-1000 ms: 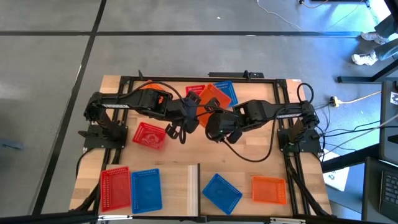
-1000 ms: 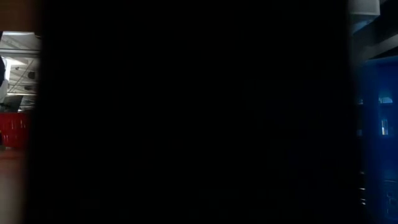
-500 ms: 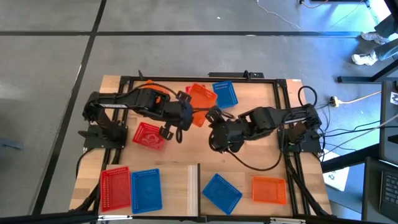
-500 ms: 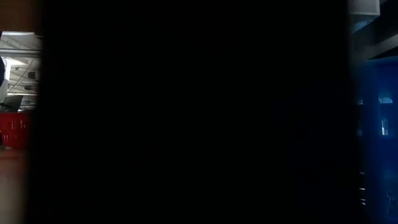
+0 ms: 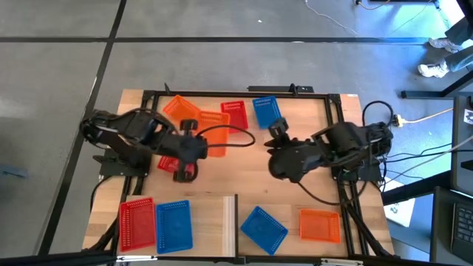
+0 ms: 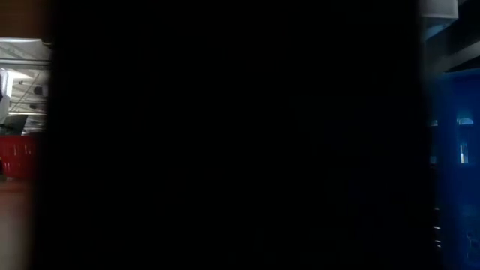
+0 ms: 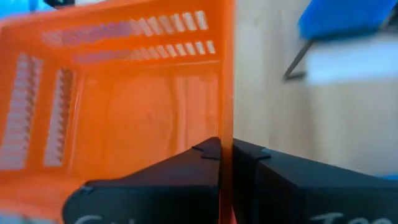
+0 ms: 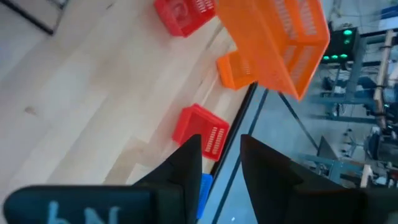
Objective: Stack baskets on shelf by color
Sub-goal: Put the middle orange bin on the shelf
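My left gripper [image 5: 191, 148] [image 7: 227, 158] is over the table's left middle, shut on an orange basket [image 5: 213, 125] [image 8: 273, 34]. Under it a red basket [image 5: 172, 163] rests on the table. A second orange basket [image 5: 180, 110] [image 8: 235, 71], a red one [image 5: 235, 112] and a blue one [image 5: 266, 111] sit by the far edge. Red [image 5: 137, 222] and blue [image 5: 174, 225] baskets lie on the pale shelf [image 5: 213, 222]. My right gripper [image 5: 275, 135] [image 8: 221, 158] is open right of centre, holding nothing. My left gripper pinches the orange basket's side wall [image 7: 227, 118], one finger [image 7: 208, 155] on the inner side and the other on the outer side. The wall stands edge-on between the fingers. In the right wrist view the basket hangs tilted, clear of the table.
Another blue basket [image 5: 263, 227] and an orange one [image 5: 319, 225] lie near the near edge, right of the shelf. A black frame [image 5: 244, 92] borders the tabletop. Cables trail from both arms. The low view is almost wholly dark, blocked by something close.
My left gripper has drawn back toward the table's left, carrying the orange basket away from the red and blue baskets at the far edge. This uncovers a second orange basket at the far left. My right arm has pulled back toward the right edge.
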Tool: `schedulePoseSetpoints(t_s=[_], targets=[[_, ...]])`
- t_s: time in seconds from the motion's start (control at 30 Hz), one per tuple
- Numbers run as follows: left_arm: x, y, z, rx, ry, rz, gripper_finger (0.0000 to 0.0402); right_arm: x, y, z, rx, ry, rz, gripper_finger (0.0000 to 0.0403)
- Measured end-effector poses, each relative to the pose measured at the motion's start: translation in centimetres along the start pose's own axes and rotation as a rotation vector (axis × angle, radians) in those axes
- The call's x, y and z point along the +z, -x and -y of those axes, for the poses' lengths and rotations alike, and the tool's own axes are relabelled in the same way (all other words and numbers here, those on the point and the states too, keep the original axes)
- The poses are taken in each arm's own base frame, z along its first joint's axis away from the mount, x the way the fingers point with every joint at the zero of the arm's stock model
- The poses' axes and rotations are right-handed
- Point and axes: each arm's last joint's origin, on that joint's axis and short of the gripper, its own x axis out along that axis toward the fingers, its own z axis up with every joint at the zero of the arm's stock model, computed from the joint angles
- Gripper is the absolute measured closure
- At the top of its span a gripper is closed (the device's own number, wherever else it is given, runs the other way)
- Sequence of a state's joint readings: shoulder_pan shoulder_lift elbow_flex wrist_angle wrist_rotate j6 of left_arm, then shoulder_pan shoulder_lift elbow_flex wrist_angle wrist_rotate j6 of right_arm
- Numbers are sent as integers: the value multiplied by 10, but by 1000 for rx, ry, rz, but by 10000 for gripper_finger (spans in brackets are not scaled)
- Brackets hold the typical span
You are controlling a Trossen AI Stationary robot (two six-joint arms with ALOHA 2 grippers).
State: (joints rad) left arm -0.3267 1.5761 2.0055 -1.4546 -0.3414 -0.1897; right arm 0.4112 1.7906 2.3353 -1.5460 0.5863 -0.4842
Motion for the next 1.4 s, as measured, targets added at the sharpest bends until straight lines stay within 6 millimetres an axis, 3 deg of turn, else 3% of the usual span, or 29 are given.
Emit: schedulePoseSetpoints(t_s=[0.17,0.5,0.67,1.03,1.27,1.4], targets=[[-4,13,23,-153,185,15,401,-10,15,5,-18,-113,19,290],[4,23,81,-435,313,88,401,-29,37,15,-76,-213,43,290],[4,3,110,-427,366,-5,401,-31,40,16,-79,-219,52,290],[7,-17,148,-453,458,-36,401,-33,42,16,-79,-220,56,290],[6,-35,164,-429,413,-76,401,-34,43,17,-79,-223,59,290],[5,-37,167,-429,390,-79,401,-33,43,17,-83,-232,68,290]])
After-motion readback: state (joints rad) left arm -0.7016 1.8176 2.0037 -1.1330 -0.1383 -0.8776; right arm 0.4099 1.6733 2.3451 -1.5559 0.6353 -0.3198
